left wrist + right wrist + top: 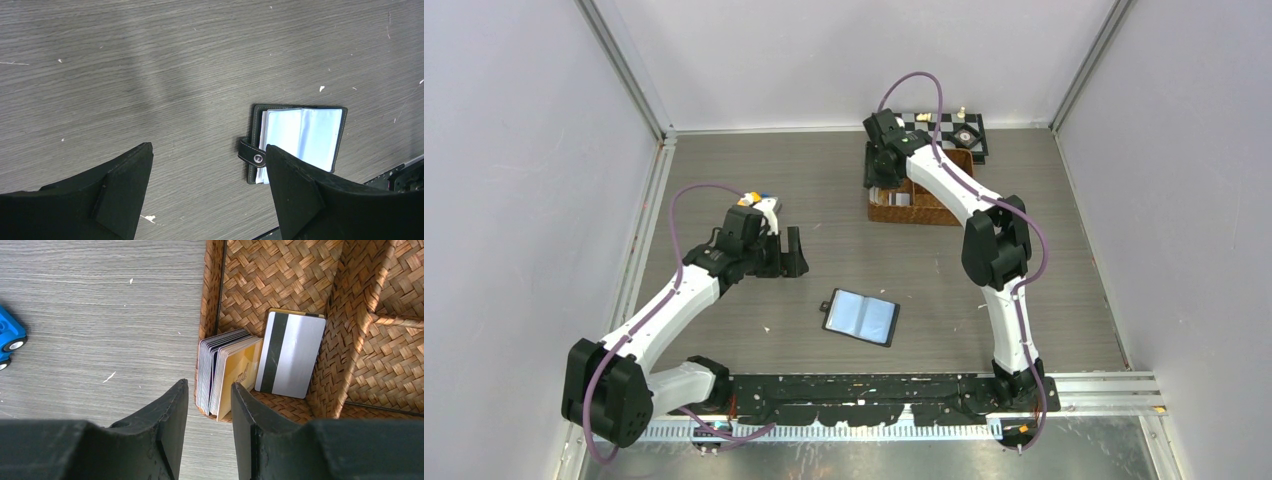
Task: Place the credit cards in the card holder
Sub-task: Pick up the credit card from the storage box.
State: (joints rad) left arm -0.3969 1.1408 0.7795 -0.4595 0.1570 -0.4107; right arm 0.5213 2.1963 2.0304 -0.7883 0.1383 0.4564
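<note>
The card holder (861, 317) lies open on the table, pale blue-grey sleeves up; in the left wrist view (300, 137) its snap tab (252, 155) points left. My left gripper (784, 260) hovers up and left of it, wide open and empty (210, 155). The credit cards (220, 372) stand on edge as a stack in the left compartment of the wicker basket (280, 280), a tan-orange one (242, 367) facing out. A silver card with a dark stripe (290, 352) leans beside them. My right gripper (207, 390) hangs above the stack, jaws narrowly apart and empty; it shows over the basket's left end in the top view (879, 178).
The brown divided basket (924, 195) stands at the back centre-right, a checkered board (944, 128) with small pieces behind it. A blue toy car (7, 337) lies left of the basket; a small toy (754, 200) shows behind my left wrist. Walls enclose the table.
</note>
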